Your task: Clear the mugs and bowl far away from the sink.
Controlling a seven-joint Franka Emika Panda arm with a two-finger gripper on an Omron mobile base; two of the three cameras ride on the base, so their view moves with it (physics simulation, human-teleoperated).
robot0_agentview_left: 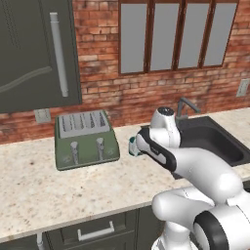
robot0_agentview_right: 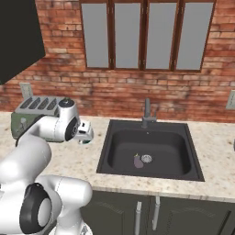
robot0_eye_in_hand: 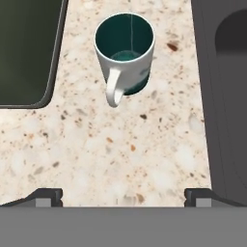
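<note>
One white ceramic mug with a teal-green lining [robot0_eye_in_hand: 124, 50] stood upright on the speckled beige stone counter [robot0_eye_in_hand: 125, 154], its curved white handle turned toward the camera in the hand view. It sat on the strip of counter between the green metal four-slot toaster [robot0_agentview_left: 85, 139] and the dark grey rectangular sink [robot0_agentview_right: 149, 151]. In the left base view a sliver of the mug [robot0_agentview_left: 132, 146] showed just beside the white arm's wrist.

The two-finger gripper [robot0_eye_in_hand: 123, 195] hung above the counter short of the mug, its dark tips spread wide apart near the two lower corners of the hand view, with nothing between them and no contact with the mug.

Rough red brick covered the wall behind, under a four-paned window with a dark frame [robot0_agentview_right: 144, 34]. A tall angular grey metal tap [robot0_agentview_right: 147, 112] rose at the sink's back edge, and a small dark purple object [robot0_agentview_right: 138, 161] lay beside the round drain in the basin. A dark cabinet door with a long pale bar handle [robot0_agentview_left: 59, 53] hung above the toaster, and dark drawers ran beneath the counter.
</note>
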